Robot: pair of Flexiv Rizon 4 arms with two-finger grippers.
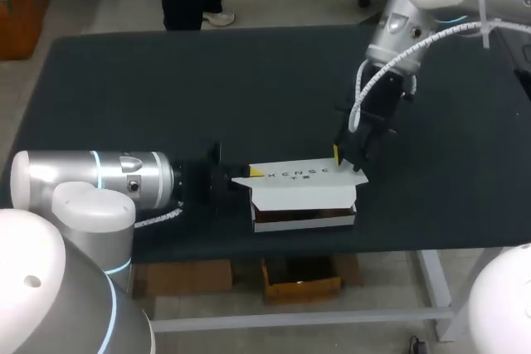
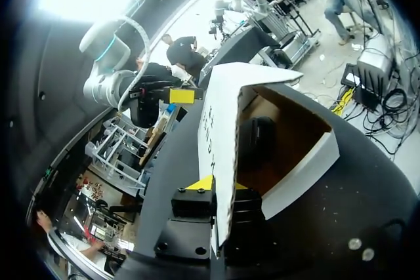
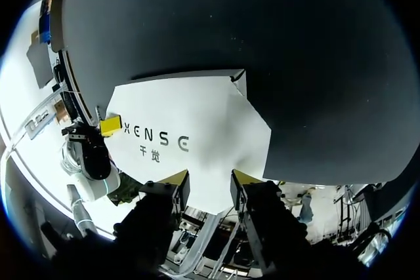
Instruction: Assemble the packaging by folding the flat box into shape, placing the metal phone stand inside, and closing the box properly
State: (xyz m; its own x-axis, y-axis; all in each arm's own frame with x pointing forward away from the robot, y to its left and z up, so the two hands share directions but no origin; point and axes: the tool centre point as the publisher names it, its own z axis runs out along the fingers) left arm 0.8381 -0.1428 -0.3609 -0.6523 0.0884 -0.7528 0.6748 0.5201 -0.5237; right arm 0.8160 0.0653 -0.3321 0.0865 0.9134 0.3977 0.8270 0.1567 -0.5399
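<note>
1. my left pincer (image 2: 220, 187) pinches the lid (image 2: 216, 116) edge; box (image 2: 308, 162) just ahead, stand (image 2: 257, 137) inside
2. my right pincer (image 3: 209, 178), spread, sits over the lid's other end
3. best lower both ends evenly so the lid shuts square

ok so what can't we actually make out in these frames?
- Inside the box: in the head view the lid covers it. The left wrist view shows a dark shape inside, too dim to identify.
- Whether the right gripper touches the lid: in the right wrist view the lid's edge runs out of sight beneath it.
- The left gripper: in the head view it is dark against the table and partly under the lid.
</note>
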